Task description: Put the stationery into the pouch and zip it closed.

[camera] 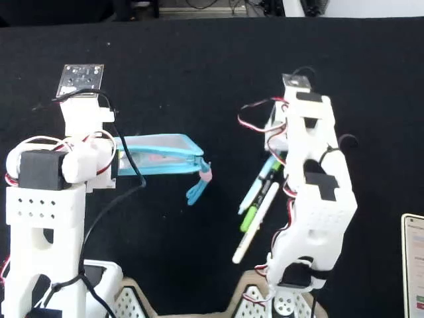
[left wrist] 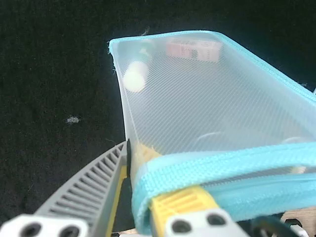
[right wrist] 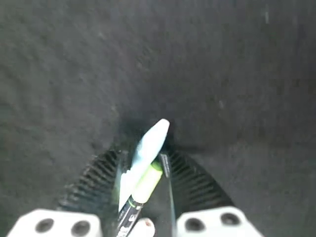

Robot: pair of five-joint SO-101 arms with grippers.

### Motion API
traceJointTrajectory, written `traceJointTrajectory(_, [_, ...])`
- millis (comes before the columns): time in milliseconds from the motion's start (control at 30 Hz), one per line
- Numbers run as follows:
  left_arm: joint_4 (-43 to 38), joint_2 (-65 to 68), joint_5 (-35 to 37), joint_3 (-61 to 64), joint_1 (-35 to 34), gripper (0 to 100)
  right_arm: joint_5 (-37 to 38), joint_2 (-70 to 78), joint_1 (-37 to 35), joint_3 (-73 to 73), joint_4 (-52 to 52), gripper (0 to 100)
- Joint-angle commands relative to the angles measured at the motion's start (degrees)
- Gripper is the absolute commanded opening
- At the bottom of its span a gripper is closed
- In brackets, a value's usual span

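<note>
Over the black table, my left gripper is clamping the pouch rim; its wrist camera is revealing a pink block inside. Right of the pouch, across bare cloth, my right gripper is pinching the pens.

To the left, white plastic left arm with black motors: upright from its base at the near edge, elbow bent, wrist pointing mostly down. At its end, left gripper, one grey ribbed finger and one yellow-padded finger pinched together on the blue zip edge of a translucent ribbed pouch. To the right, matching white right arm: stretched forward from the near edge and bowed over, wrist pointing down at the table. Right gripper with dark ribbed fingers on either side of a bunch of pens, clamped around their upper ends.
</note>
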Motion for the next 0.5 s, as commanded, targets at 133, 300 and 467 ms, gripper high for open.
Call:
traceJointTrajectory(133, [-0.09, -0.97, -0.26, -0.48, 0.31, 3, 1.14, -0.22, -2.11, -12.79, 11.52, 1.1])
traceJointTrajectory(300, [-0.09, -0.97, -0.26, -0.48, 0.31, 3, 1.58, -0.13, -4.92, -20.26, 16.26, 1.1])
traceJointTrajectory(467, [0.09, -0.97, -0.26, -0.48, 0.31, 3, 9.14, -0.13, -3.69, -30.11, 17.85, 1.1])
